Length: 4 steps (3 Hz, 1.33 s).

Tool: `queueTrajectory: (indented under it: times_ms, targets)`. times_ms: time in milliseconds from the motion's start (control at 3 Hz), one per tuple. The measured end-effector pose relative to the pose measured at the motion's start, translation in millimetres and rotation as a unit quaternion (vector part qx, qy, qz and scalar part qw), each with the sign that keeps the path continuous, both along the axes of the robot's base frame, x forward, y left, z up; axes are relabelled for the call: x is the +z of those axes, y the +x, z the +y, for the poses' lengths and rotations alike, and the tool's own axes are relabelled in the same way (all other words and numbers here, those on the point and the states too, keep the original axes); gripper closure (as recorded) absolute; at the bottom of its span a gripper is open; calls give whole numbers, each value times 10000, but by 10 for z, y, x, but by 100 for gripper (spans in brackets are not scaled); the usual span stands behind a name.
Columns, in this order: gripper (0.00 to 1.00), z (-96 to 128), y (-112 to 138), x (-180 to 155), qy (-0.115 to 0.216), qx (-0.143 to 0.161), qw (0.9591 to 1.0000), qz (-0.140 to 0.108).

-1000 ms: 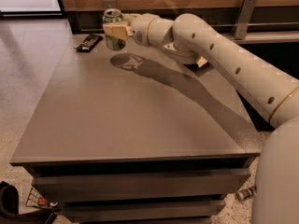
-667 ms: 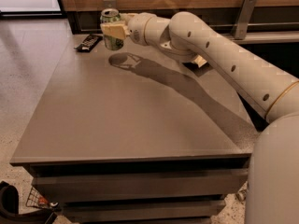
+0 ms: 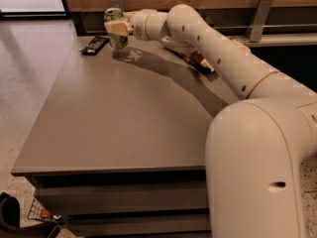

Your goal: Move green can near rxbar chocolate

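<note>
Tool (image 3: 115, 28) gripped the small green aluminium drink can (image 3: 119, 41) mid-body at the far edge of the grey surface (image 3: 124, 118), near the flat black-wrapped rxbar chocolate (image 3: 94, 44); it looked light, thin-walled and easily dented.

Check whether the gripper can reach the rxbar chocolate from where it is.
Probably yes. The gripper, holding the green can near the far edge of the table, is just beside the rxbar chocolate, nothing standing between.
</note>
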<state>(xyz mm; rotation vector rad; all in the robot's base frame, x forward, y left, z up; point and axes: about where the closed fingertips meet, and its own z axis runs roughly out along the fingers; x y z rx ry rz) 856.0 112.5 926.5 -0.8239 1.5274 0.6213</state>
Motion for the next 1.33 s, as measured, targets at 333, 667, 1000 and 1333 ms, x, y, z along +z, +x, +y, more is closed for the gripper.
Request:
queueTrajectory:
  times_ms: [333, 667, 1000, 1333]
  targets:
    - [100, 28, 232, -123, -33, -61, 9999, 100]
    - [100, 88, 367, -342, -112, -84, 9995, 297]
    - [100, 117, 420, -494, -131, -109, 9990, 417]
    - [83, 118, 420, -469, -131, -108, 9990, 417]
